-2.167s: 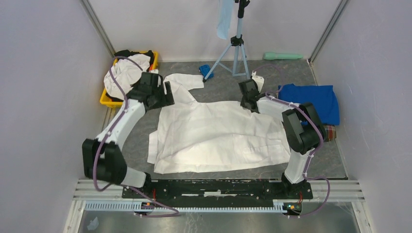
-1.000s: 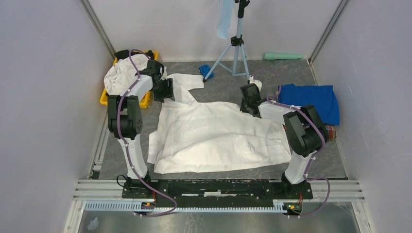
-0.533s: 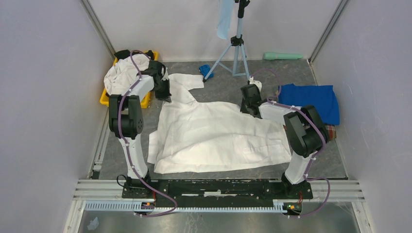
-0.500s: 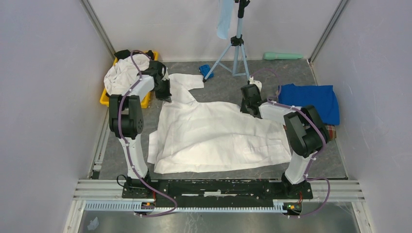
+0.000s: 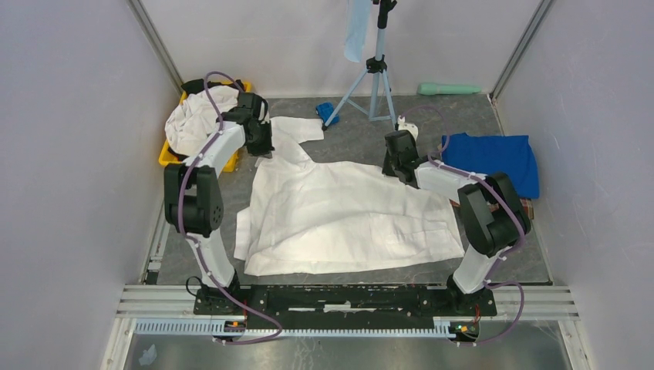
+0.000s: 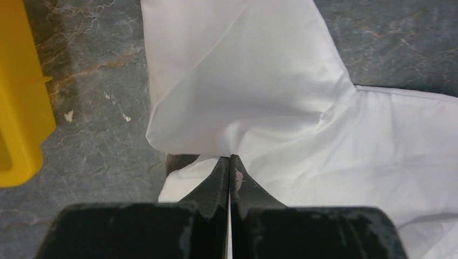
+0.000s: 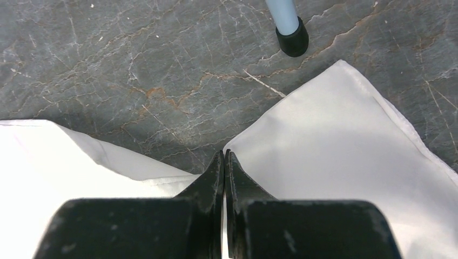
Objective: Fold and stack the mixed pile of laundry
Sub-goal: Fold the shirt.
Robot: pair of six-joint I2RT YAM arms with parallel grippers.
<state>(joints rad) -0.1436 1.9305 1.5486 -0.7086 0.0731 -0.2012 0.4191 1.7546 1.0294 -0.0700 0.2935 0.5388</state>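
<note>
A large white shirt lies spread flat mid-table, one sleeve at its far left pointing right. My left gripper is at that sleeve's base. In the left wrist view its jaws are shut on a pinched fold of the white shirt. My right gripper sits at the shirt's far right shoulder. In the right wrist view it is shut on the white shirt's edge, with white cloth showing between the fingers. More of the laundry pile, white and black pieces, fills a yellow bin. A royal-blue T-shirt lies at right.
A tripod stands at the back with a pale-blue cloth hanging from it; one foot is just beyond my right gripper. A small bright-blue object lies by the tripod. The yellow bin's corner is left of my left gripper.
My left gripper came down at the sleeve's base and shut on a fold of the white shirt. My right gripper stayed shut and shifted slightly toward the far side.
</note>
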